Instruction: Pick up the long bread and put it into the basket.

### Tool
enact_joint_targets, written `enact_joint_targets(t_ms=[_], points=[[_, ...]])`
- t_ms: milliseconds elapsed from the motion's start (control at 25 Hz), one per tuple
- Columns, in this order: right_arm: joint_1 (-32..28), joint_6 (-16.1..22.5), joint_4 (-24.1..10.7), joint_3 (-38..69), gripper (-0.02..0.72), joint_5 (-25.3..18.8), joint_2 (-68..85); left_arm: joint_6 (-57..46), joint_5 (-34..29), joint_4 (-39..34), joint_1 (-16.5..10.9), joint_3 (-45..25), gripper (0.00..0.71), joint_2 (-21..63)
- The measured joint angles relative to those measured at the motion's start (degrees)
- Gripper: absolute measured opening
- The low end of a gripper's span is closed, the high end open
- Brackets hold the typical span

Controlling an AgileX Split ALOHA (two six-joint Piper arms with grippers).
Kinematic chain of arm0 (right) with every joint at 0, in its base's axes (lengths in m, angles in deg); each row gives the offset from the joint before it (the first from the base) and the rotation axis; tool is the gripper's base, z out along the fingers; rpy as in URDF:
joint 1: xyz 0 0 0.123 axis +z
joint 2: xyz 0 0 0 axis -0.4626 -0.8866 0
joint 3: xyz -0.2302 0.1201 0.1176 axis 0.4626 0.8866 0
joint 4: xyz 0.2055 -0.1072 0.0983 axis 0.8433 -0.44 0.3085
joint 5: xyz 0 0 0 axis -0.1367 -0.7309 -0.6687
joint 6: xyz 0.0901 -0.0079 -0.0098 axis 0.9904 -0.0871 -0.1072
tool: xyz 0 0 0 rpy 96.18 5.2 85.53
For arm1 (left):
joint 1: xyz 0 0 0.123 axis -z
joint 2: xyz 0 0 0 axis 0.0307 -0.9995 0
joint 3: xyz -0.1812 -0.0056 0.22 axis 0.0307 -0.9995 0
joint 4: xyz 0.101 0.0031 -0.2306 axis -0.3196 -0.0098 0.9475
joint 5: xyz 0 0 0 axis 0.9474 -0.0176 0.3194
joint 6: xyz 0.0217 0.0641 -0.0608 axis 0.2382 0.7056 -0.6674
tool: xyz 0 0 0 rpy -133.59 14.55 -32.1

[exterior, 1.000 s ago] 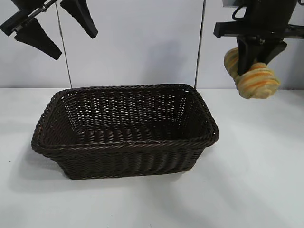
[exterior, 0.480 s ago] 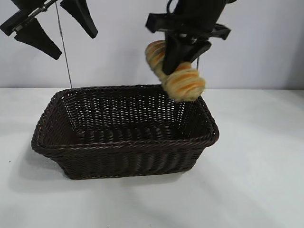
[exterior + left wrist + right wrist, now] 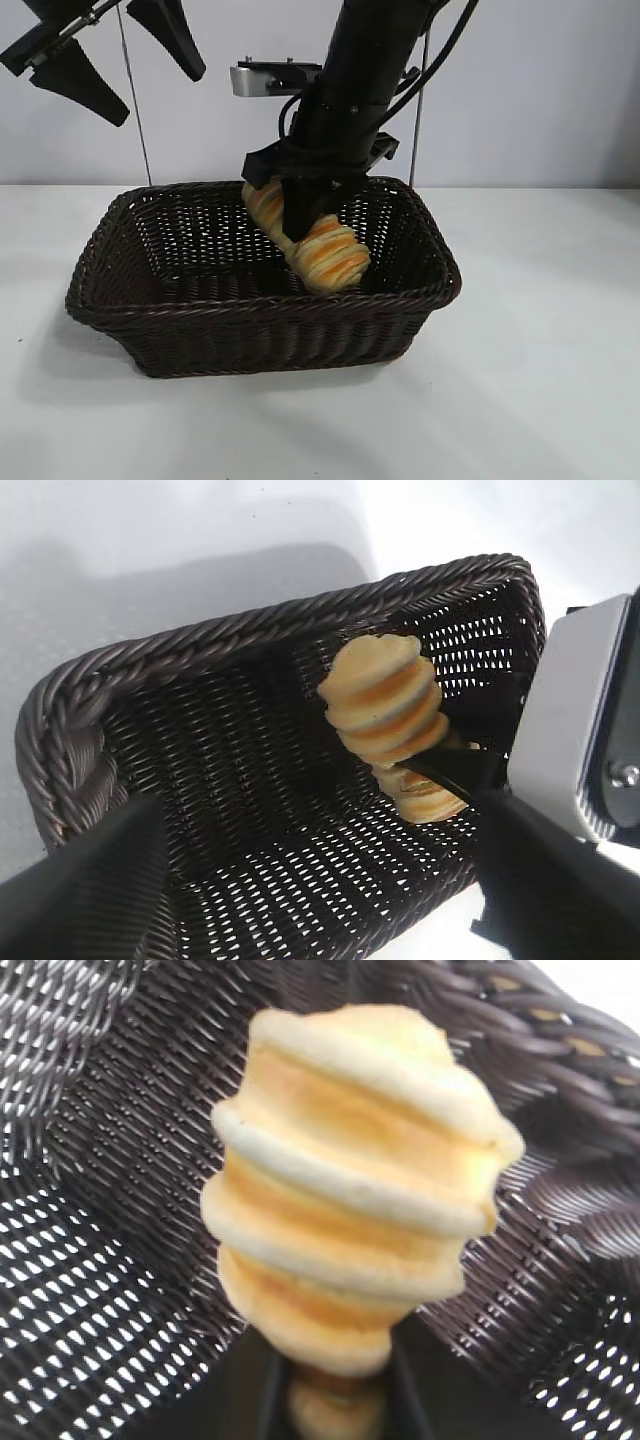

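Observation:
The dark brown wicker basket [image 3: 250, 330] stands in the middle of the white table. My right gripper [image 3: 305, 215] is shut on the long bread [image 3: 325, 252], a pale yellow loaf with orange-brown stripes, and holds it tilted inside the basket, above its floor near the right half. The bread fills the right wrist view [image 3: 350, 1190], with the basket weave [image 3: 90, 1260] around it. The left wrist view shows the bread [image 3: 385, 705] hanging inside the basket [image 3: 230, 645], held by the right gripper's fingers [image 3: 455, 770]. My left gripper [image 3: 115, 55] is open and empty, raised at the upper left.
The white table [image 3: 540, 380] lies on all sides of the basket. A pale wall stands behind, with two thin vertical rods [image 3: 133, 100] in front of it.
My right arm has carried the bread from the upper right leftwards over the basket and down into it. The left arm has not moved.

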Motion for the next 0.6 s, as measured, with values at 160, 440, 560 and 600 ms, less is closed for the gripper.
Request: enact_joint_targets(t_ms=[160,440,560,600], points=[[-0.2,1.3,0.0,-2.1,0.538,-2.2,1.5,0.0,0.0,0.0,0.0,0.0,0.605,0.0],[-5.7,2.5,3.2,-5.2,0.539,-5.4,6.9,0.0,0.0,0.0,0.0,0.0,0.605,0.0],[-9.8,2.9,6.9,-5.2,0.539,-6.7,8.2,0.0,0.0,0.0,0.0,0.0,0.605,0.0],[-11.2,2.9,8.5,-5.2,0.539,-7.2,8.6,0.0,0.0,0.0,0.0,0.0,0.605,0.0]])
